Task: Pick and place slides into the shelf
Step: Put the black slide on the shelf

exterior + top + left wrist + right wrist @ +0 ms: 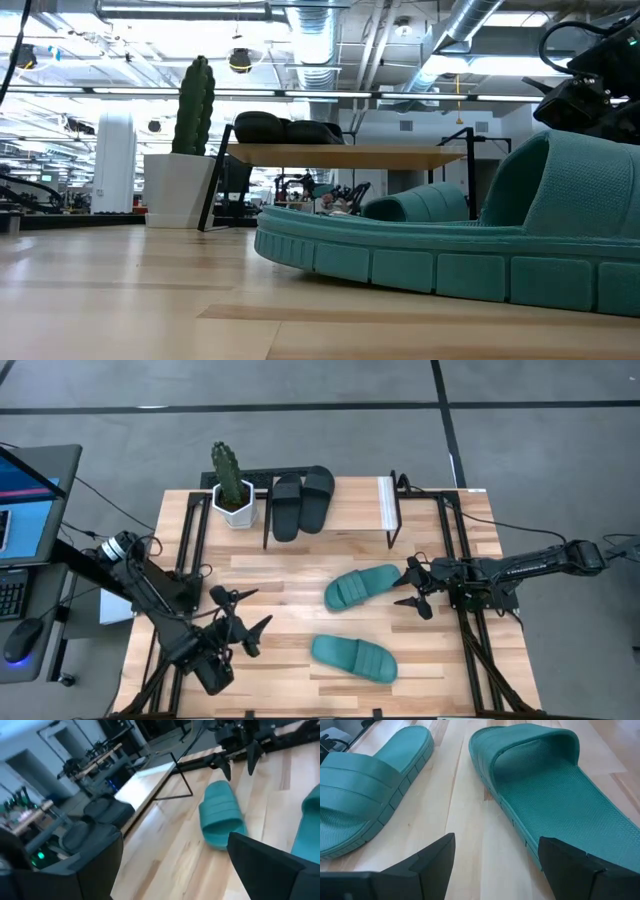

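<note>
The main risk from here is a poor grip: the right end effector [414,589] has its fingers spread wide and holds nothing. The heel of the nearer teal slide [362,586] lies just ahead of it, and in the right wrist view that slide sits off toward one finger rather than squarely between the two. Closing now would likely catch only the soft sole edge, which could fold or slip free when lifted.

A second worry is the shelf [340,505] — the two black slides [302,500] already lie on it, toward its cactus pot [232,485] end, so a careless approach could knock them or clip the thin black frame.

The other teal slide [354,658] lies nearer the table's front edge, well apart from the shelf and off to the side of the left end effector [240,622], which hangs over the table's front-left part, also fully open and empty.
</note>
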Robot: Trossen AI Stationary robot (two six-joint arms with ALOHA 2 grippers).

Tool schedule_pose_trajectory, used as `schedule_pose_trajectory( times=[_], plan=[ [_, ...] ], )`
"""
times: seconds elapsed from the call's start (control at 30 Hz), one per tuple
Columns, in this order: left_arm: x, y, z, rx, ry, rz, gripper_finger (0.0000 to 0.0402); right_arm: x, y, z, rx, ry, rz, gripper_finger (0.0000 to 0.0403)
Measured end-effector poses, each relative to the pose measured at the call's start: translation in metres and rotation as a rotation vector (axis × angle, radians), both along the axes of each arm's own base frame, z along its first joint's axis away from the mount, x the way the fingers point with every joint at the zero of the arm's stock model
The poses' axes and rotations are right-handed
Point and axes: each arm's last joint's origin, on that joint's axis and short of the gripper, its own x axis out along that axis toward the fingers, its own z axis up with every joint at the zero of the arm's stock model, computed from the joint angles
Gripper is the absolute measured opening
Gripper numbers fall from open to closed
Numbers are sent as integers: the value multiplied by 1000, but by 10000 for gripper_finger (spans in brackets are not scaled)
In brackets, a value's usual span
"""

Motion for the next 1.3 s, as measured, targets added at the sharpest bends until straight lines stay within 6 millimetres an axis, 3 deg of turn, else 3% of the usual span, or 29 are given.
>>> schedule_pose_trajectory(
  times=[0.17,0.4,0.57,0.7,0.83,0.97,1.13,1.23,1.3],
  plan=[
    [5,1,-6,-71,-73,26,343,0,0,0,0,0,0,269],
    [-1,8,15,3,-105,8,343,0,0,0,-2,-1,2,269],
    [-9,17,30,95,6,-39,343,0,5,2,-148,-82,274,269],
    [-15,24,39,99,7,-45,343,0,6,2,-200,-96,321,269],
    [-24,34,41,257,245,-121,343,0,7,1,-201,-92,326,269],
    [-27,34,35,87,389,-204,343,0,7,1,-201,-92,325,269],
    [-21,41,35,113,468,-222,343,0,7,1,-201,-92,325,269],
    [-21,46,47,39,458,-312,343,0,7,1,-201,-92,325,269],
    [-18,47,60,-44,438,-464,343,0,7,1,-201,-92,325,269]
  ],
)
